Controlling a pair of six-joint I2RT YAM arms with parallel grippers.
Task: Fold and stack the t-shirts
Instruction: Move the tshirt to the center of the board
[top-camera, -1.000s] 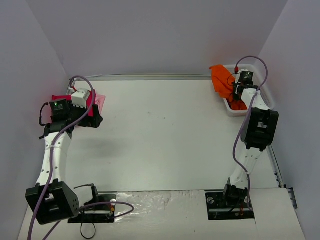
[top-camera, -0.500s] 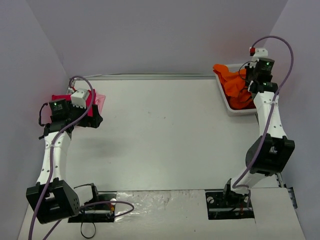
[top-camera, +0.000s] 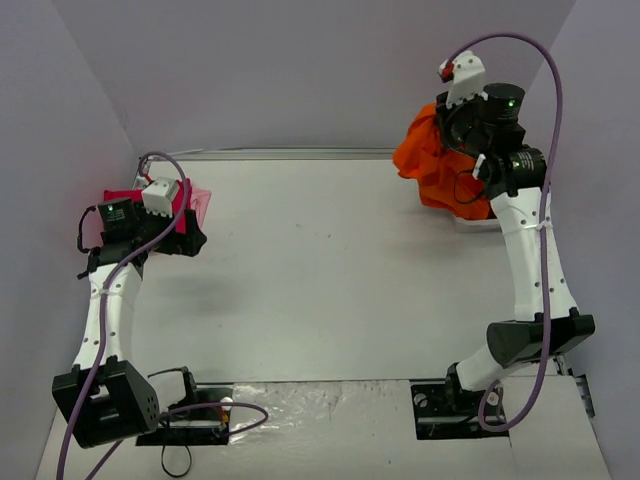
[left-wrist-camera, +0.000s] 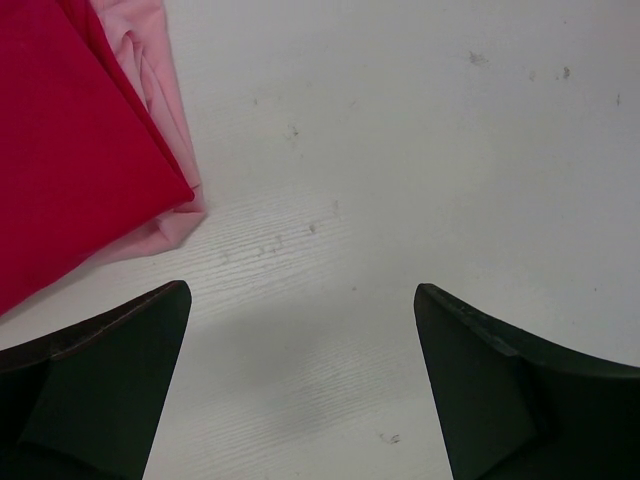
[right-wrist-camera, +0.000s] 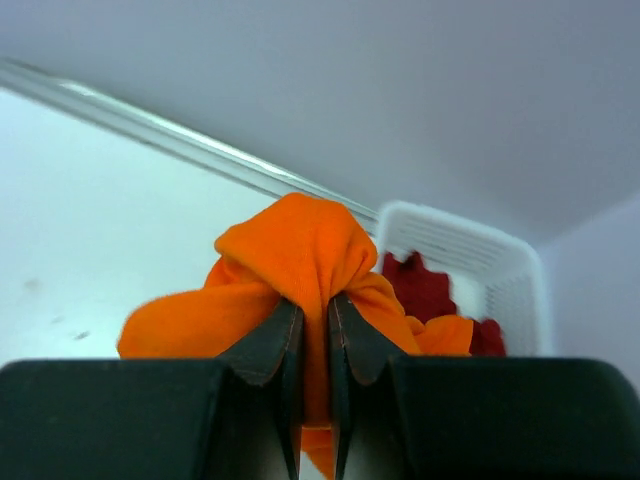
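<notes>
A bright orange t-shirt (top-camera: 432, 165) hangs bunched in the air at the back right, and my right gripper (top-camera: 452, 128) is shut on its top fold (right-wrist-camera: 300, 245); the cloth is pinched between both fingers (right-wrist-camera: 313, 305). Below it, a dark red t-shirt (right-wrist-camera: 420, 285) lies in the white basket (right-wrist-camera: 470, 245). At the far left a folded magenta-pink t-shirt (left-wrist-camera: 70, 150) rests on a pale pink t-shirt (left-wrist-camera: 165, 95). My left gripper (left-wrist-camera: 300, 300) stands open over bare table just right of that stack (top-camera: 120, 195), holding nothing.
The white lattice basket (top-camera: 478, 223) sits against the right wall, mostly hidden by the hanging orange cloth. Grey walls enclose the table on three sides. A metal strip (top-camera: 300, 154) runs along the back edge.
My right arm has risen and swung left, lifting the orange t-shirt out of the basket. The left arm has not moved.
</notes>
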